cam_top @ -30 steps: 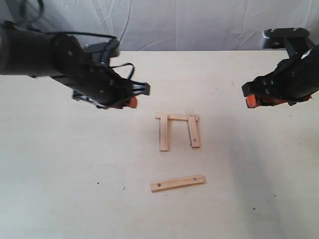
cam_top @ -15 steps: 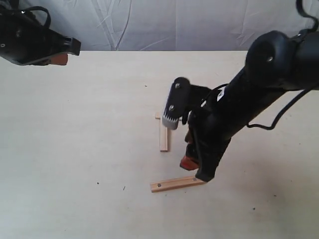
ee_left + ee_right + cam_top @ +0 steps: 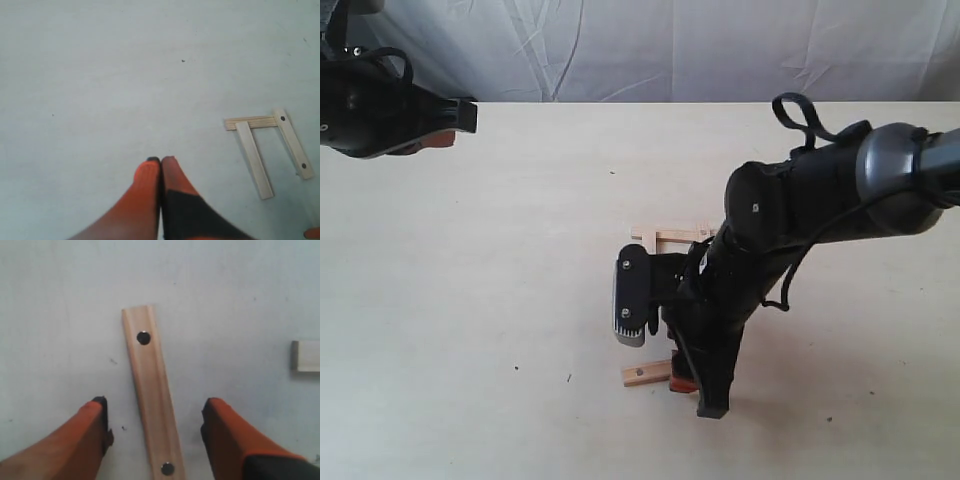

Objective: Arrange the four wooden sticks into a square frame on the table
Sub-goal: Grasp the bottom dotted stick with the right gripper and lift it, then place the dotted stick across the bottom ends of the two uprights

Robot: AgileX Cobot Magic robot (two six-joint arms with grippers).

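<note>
Right gripper (image 3: 155, 412): fingers spread wide, low over the table (image 3: 470, 300), straddling the loose stick (image 3: 152, 400); neither pad touches it.
Loose stick: flat on the table, a dark dot near each end.
Other three sticks (image 3: 255, 160): one crosspiece, two legs off it, fourth side open; in the exterior view mostly hidden by the right arm (image 3: 800, 215).
Left gripper (image 3: 160, 162): fingertips pressed together, empty, well apart from the sticks.

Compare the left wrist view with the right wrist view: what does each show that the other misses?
Only the left wrist view shows the left end effector, shut and empty, and three joined sticks forming a three-sided frame. Only the right wrist view shows both fingers of the right end effector, open astride the fourth stick. Both show the table; the stick end at the right wrist view's edge may belong to the joined three.
</note>
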